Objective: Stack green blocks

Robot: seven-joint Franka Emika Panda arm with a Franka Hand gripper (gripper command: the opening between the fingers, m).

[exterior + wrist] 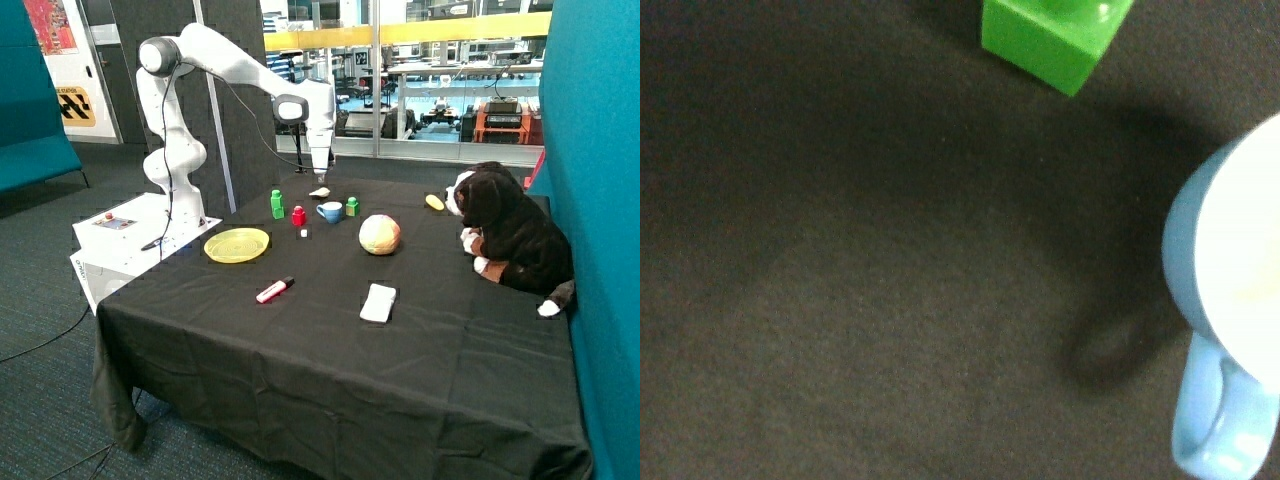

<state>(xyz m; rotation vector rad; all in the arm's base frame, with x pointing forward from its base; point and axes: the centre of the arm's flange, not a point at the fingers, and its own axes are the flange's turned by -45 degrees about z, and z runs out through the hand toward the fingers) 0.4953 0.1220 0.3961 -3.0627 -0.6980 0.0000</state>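
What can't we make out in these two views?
- Tool: in the outside view too small to tell whether it is open or shut; the wrist view does not show it at all.
- Green block and blue cup: each cut off by an edge of the wrist view.
- Pale thing under the tool: too small to identify.

On the black table I count two green blocks stacked as one tower beside one red block, and one more green block beside the one blue cup. Also on the table are one yellow plate, one ball, one marker, and one toy dog.
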